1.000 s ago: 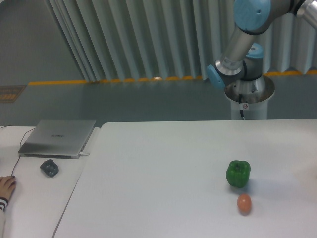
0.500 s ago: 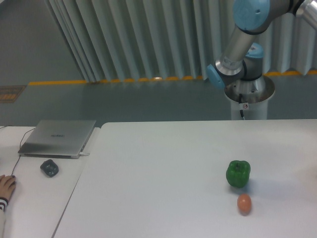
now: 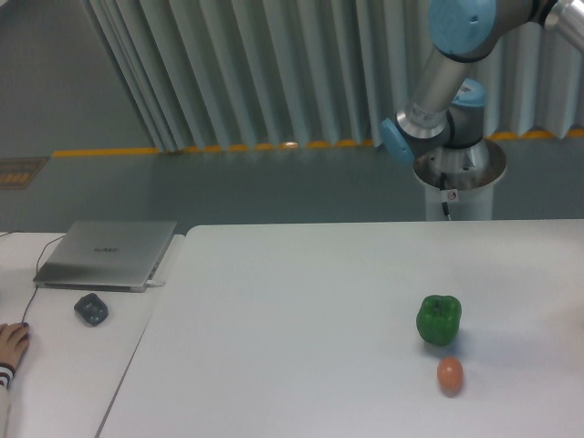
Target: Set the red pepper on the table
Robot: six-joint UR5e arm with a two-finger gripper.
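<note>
Nothing has visibly moved since the earlier frames: the arm segments, the vegetables and the desk items occupy the same positions.

One large white bench fills the lower part of the view. On it lie two items: one green pepper, standing right of centre, and one small orange-brown egg-shaped object just in front of it, near but not touching.

One narrower off-white desk adjoins the bench on the left. It carries one closed grey laptop and one dark mouse in front of the laptop, with a thin cable running along the desk's left part. One human hand rests at the far left edge of the desk.

One robot arm, grey with blue joint caps, rises from a pedestal behind the bench at upper right; its upper links leave the view at the top right corner.

The tool lies outside the view, so its state cannot be told. The red pepper appears nowhere in the view; its location cannot be told.
</note>
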